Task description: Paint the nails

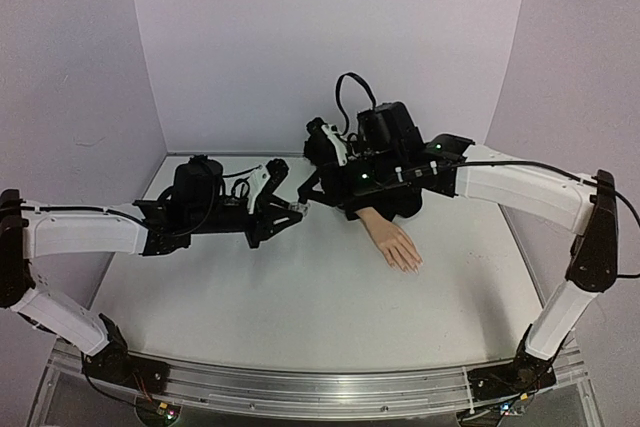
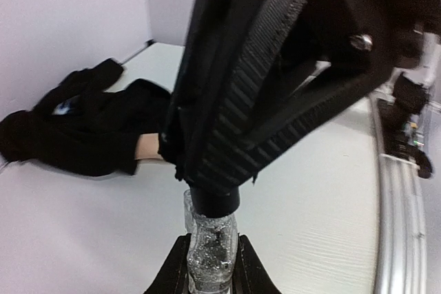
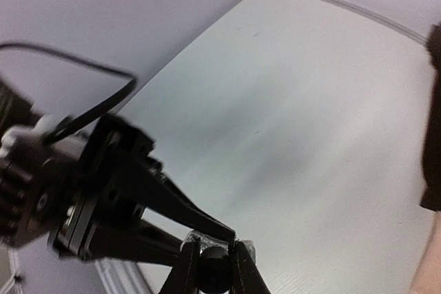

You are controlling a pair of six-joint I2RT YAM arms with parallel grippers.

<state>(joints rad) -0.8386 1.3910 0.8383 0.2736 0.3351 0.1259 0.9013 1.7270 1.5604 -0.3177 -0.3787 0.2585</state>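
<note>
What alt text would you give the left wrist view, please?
The left gripper holds a clear glittery bottle at the frame's bottom; the right gripper, jaws shut, clamps its black cap. Behind, a black-sleeved mannequin hand lies on the white table.

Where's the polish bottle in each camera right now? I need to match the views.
Top external: bottle mostly hidden mid-table, left of the mannequin hand.
Left wrist: bottle bottom centre, clamped in the left gripper.
Right wrist: its dark cap, bottom centre, in the right gripper, the clear bottle behind it.
Shared landmark: the mannequin hand's peach skin, mid-left in left wrist, lower-right edge in right wrist.
</note>
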